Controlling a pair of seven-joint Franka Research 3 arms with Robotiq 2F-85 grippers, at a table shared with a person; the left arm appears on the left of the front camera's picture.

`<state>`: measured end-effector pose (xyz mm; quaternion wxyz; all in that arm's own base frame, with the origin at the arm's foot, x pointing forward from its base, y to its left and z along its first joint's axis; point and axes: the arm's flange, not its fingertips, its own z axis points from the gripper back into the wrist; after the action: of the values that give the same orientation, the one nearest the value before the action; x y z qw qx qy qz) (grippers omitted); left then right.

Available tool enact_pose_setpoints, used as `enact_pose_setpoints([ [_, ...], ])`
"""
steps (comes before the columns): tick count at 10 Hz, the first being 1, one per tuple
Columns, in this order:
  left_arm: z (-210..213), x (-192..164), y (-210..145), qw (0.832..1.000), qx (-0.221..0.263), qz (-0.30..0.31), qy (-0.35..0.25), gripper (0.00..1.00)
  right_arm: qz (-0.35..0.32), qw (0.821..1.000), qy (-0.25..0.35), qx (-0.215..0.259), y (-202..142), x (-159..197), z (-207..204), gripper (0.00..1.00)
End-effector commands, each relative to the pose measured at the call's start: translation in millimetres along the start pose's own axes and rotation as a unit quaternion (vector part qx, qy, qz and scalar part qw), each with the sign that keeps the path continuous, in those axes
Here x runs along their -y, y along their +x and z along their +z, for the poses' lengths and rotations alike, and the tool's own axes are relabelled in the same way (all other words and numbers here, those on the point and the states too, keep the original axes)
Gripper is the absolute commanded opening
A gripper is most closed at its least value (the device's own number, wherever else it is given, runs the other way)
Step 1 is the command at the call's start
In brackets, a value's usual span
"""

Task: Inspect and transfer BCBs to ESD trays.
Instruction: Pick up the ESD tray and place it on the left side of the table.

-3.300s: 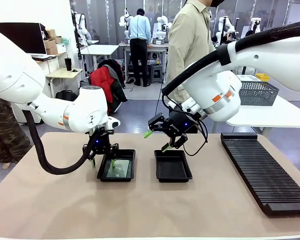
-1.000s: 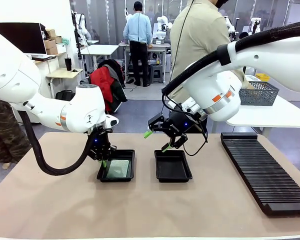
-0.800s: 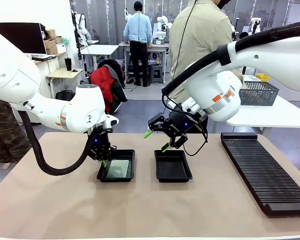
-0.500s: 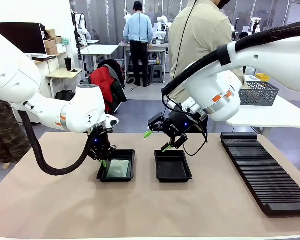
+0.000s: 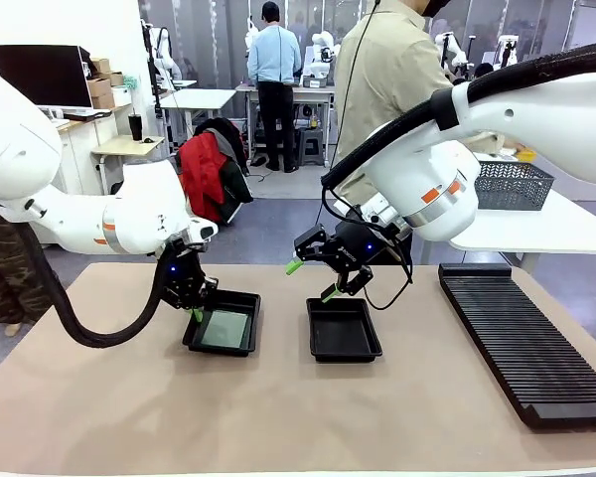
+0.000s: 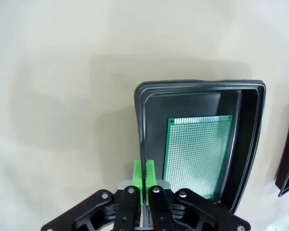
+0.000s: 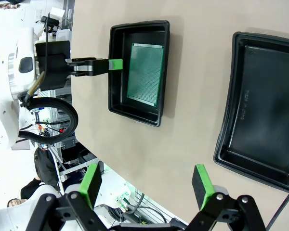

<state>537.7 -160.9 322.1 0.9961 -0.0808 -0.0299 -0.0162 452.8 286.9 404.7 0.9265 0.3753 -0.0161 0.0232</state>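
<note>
— Beige worktop (image 5: 99, 397) up front, a busy lab behind it. A person (image 5: 387, 89) in a tan shirt stands at its far edge, and a grey mesh basket (image 5: 512, 184) sits on a white table at upper right.

— And on the surface?

— A long black ribbed rack (image 5: 521, 338) at right, two trays mid-frame. The BCB (image 5: 225, 329) lies flat in the left ESD tray (image 5: 219, 351); the right ESD tray (image 5: 344, 333) shows its black floor.

— The pincers?

— The left pincer (image 5: 195, 312) is clenched on the left ESD tray's left rim, green pads pinching the wall. The right pincer (image 5: 312, 279) hangs released above the right ESD tray's far left corner, fingers spread wide.

— Any change from half a second ago?

— The left arm has drawn toward picture left. The tray and board went with it and now sit skewed, farther from the other tray. The right arm has held its place.
</note>
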Motion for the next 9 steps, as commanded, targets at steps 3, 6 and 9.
enact_pose_setpoints([
  [3,16,-42,-7,0.998,0.009,-0.023,-0.06,0.03,-0.002,1.0,0.001,0.001,-1,0,1,1.0],
  [6,23,-84,-13,0.995,0.017,-0.034,-0.09,0.03,-0.002,1.0,0.001,0.001,-1,0,1,1.0],
  [9,27,-145,-31,0.995,0.03,-0.019,-0.096,0.03,-0.002,1.0,0.001,0.001,-1,0,1,1.0],
])
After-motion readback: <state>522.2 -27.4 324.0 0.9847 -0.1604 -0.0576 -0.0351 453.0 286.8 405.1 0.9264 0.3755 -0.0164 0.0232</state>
